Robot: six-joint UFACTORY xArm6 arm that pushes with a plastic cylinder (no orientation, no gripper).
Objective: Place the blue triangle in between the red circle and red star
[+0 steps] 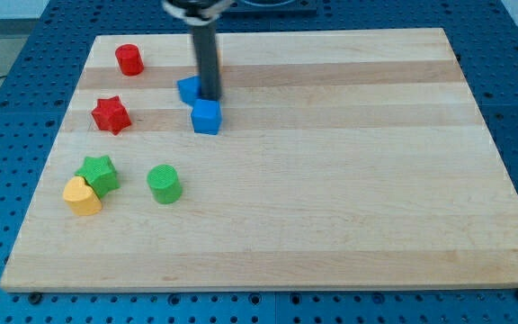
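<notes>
The blue triangle (188,89) lies near the view's top left centre, partly hidden behind my rod. My tip (210,97) rests just to the right of it, touching or nearly touching it. A blue cube (206,117) sits just below my tip. The red circle (129,59) is at the view's top left. The red star (111,114) lies below it, left of the blue triangle.
A green star (98,174) and a yellow heart-shaped block (82,196) touch each other at the lower left. A green cylinder (164,184) stands to their right. The wooden board (349,180) lies on a blue perforated table.
</notes>
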